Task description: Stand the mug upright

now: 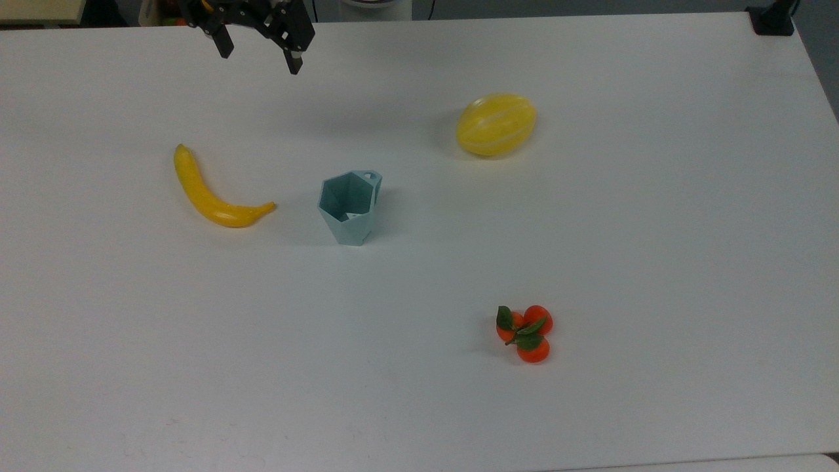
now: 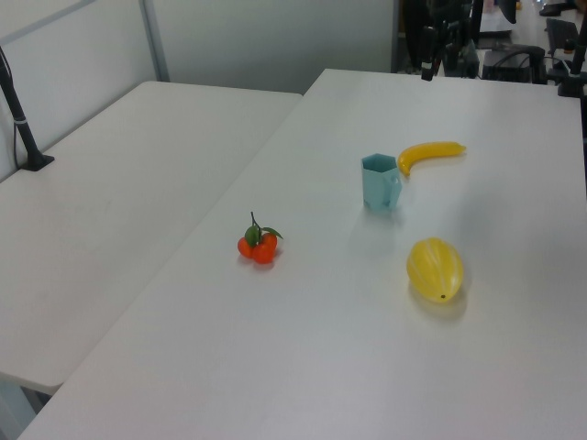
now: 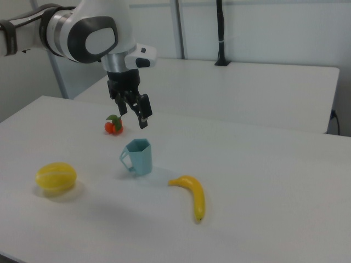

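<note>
Well, your mug (image 1: pixel 349 206) stood up straight on the table (image 1: pixel 655 229), mouth up, between the banana (image 1: pixel 210 193) and the melon (image 1: pixel 496 124). Your claw (image 1: pixel 259 49) hung spread wide and empty, well away from the mug. The job looked done.

One mug (image 1: pixel 349 206) stood on the desk (image 1: pixel 655 262). There was one banana (image 1: pixel 210 193) and one yellow melon (image 1: pixel 496 124). One cluster of three small orange fruits (image 1: pixel 526 333) with green leaves lay there as well. That made four separate things on the desk, six if each orange fruit was counted singly. One gripper (image 1: pixel 259 49) hung above the desk.
</note>
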